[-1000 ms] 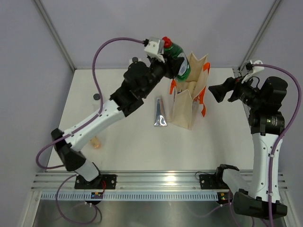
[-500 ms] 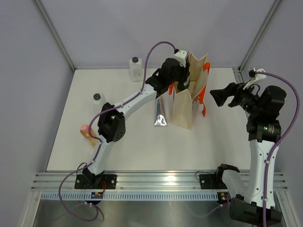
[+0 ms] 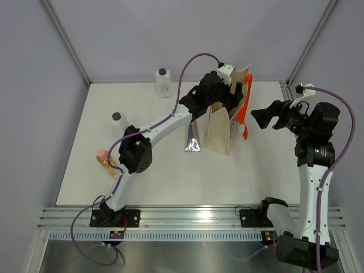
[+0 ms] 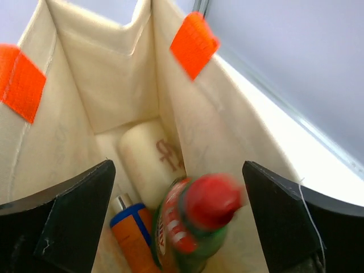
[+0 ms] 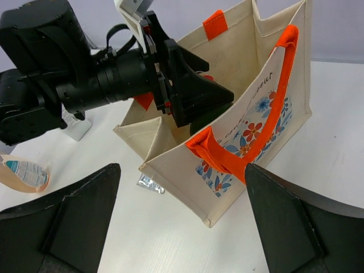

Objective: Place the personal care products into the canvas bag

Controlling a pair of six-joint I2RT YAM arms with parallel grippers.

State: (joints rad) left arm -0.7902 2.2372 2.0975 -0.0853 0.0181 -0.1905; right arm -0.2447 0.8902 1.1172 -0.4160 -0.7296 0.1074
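Note:
The canvas bag (image 3: 219, 133) stands upright mid-table, orange handles (image 3: 243, 119) on its right side. My left gripper (image 3: 227, 94) hangs over its mouth, open (image 4: 177, 170). The dark green red-capped bottle (image 4: 193, 227), blurred, sits loose between the fingers inside the bag (image 4: 125, 85), touching neither. Under it lie a cream bottle (image 4: 151, 162) and an orange blue-capped bottle (image 4: 133, 233). On the table are a silver tube (image 3: 191, 139), two clear black-capped bottles (image 3: 164, 82) (image 3: 117, 119) and a peach bottle (image 3: 105, 159). My right gripper (image 3: 263, 116) is open and empty right of the bag (image 5: 244, 142).
Grey walls with metal corner posts (image 3: 68, 45) close the table at the back and sides. The left arm's purple cable (image 3: 187, 68) arcs above the bag. An aluminium rail (image 3: 187, 219) carries both arm bases along the near edge.
My left gripper carried the green bottle from above the bag's left edge down into its mouth, then opened and let it go. The right arm hardly moved.

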